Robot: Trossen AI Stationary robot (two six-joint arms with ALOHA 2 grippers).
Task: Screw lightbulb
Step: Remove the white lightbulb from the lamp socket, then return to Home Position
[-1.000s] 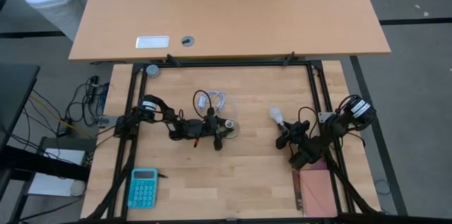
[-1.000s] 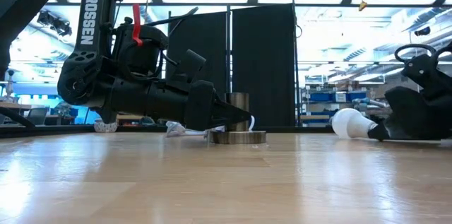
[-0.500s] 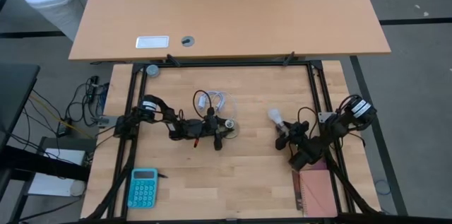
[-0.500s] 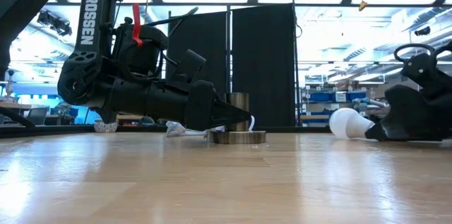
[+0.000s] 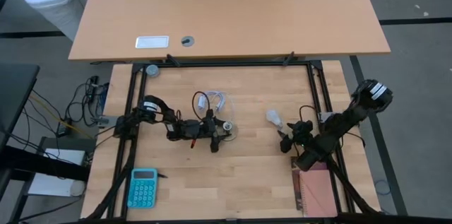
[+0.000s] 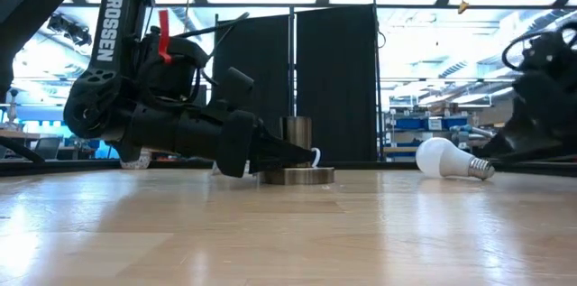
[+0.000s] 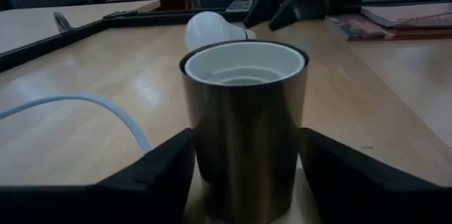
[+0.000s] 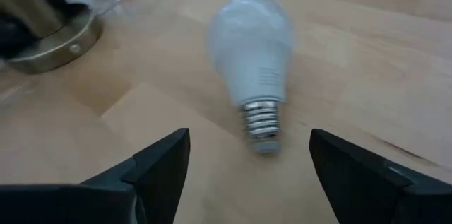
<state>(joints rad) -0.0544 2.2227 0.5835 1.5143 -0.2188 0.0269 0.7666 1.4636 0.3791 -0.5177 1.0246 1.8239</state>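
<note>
Right gripper: the right gripper [image 8: 251,181] is hovering low over the table with its 2 fingers [image 8: 159,164] standing wide apart and nothing between them.
Bulb against right gripper: the lightbulb [image 8: 252,44] is lying on its side just ahead of the open fingers, apart from them, its threaded metal base pointing back toward the gap and its white globe pointing away.
Bulb on the table: in the high view the lightbulb [image 5: 274,117] is resting on the bare wood right of centre, just beside the right gripper [image 5: 285,139] and well apart from the socket.
Left gripper: the left gripper [image 7: 244,171] is sitting low at the socket [image 7: 245,121], 1 finger [image 7: 152,171] on each side of the dark cylindrical body; the fingers are looking close around it, but I cannot tell whether they are pressing on it.
Socket: it is standing upright on its round metal base [image 6: 296,175], its white-lined mouth open and empty, with the white cable [image 7: 85,107] trailing off beside it.
Done so far: judging from the layout, the socket is being let go, the bulb has just been laid down, and nothing is threaded in.
Left to do: the bulb is waiting to be picked up, carried across to the socket, turned base-down over the mouth and screwed in, so the task is looking early.
</note>
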